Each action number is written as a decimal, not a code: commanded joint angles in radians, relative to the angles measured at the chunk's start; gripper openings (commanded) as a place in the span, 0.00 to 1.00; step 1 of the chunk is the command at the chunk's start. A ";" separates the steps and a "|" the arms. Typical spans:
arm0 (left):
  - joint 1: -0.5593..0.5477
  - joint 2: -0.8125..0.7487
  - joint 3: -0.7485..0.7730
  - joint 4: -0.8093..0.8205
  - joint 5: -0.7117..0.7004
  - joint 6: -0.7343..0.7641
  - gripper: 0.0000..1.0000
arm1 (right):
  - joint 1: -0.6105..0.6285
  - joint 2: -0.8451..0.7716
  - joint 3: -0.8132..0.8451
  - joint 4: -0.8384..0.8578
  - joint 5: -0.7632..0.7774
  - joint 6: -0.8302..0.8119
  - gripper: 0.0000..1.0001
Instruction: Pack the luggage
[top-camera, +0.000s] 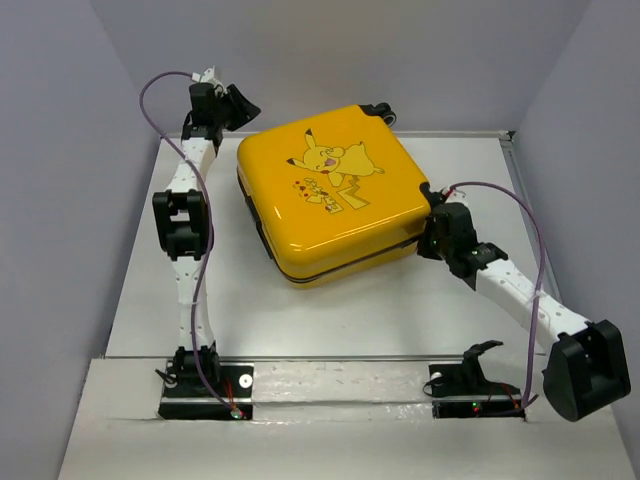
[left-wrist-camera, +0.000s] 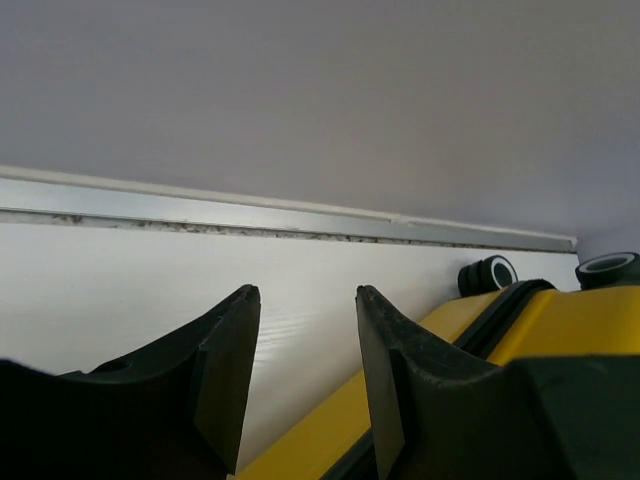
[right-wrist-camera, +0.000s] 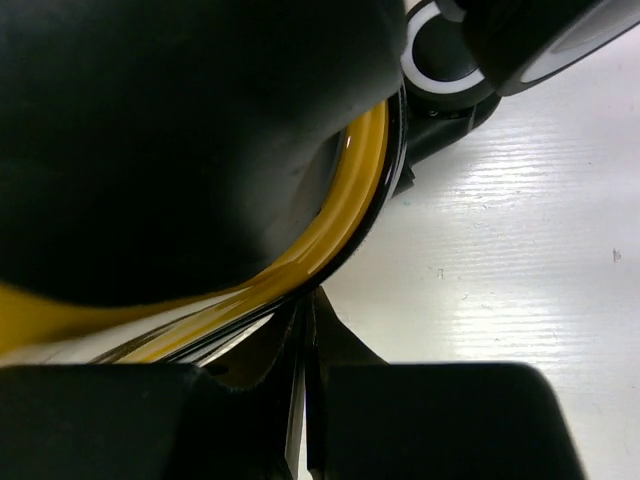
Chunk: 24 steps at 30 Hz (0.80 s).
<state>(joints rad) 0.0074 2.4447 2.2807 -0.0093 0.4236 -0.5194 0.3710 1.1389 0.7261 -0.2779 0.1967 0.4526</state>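
Yellow luggage (top-camera: 325, 195) just beside wide-apart left gripper (left-wrist-camera: 308, 305); right gripper (right-wrist-camera: 305, 335) pressed together at its edge.

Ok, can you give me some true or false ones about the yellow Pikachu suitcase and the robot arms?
1. The suitcase is closed. True.
2. The left gripper is squeezing the suitcase. False: its fingers are apart and hold nothing.
3. Pikachu faces up. True.
4. The suitcase stands on its wheels. False: it lies flat on the table.
5. The right gripper is wide open. False: its fingers are pressed together at the suitcase's edge.
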 joint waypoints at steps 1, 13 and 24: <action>-0.064 -0.004 -0.025 0.075 0.098 0.068 0.53 | -0.004 0.045 0.067 0.157 -0.062 -0.025 0.07; -0.075 -0.481 -0.840 0.335 -0.218 -0.140 0.29 | -0.049 0.251 0.245 0.430 -0.272 -0.144 0.07; -0.021 -0.934 -1.106 0.220 -0.477 -0.140 0.81 | -0.113 0.426 0.486 0.306 -0.359 -0.153 0.25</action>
<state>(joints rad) -0.0044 1.6356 1.1091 0.2588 -0.0338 -0.6941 0.2333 1.5814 1.0729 -0.0921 0.0181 0.3031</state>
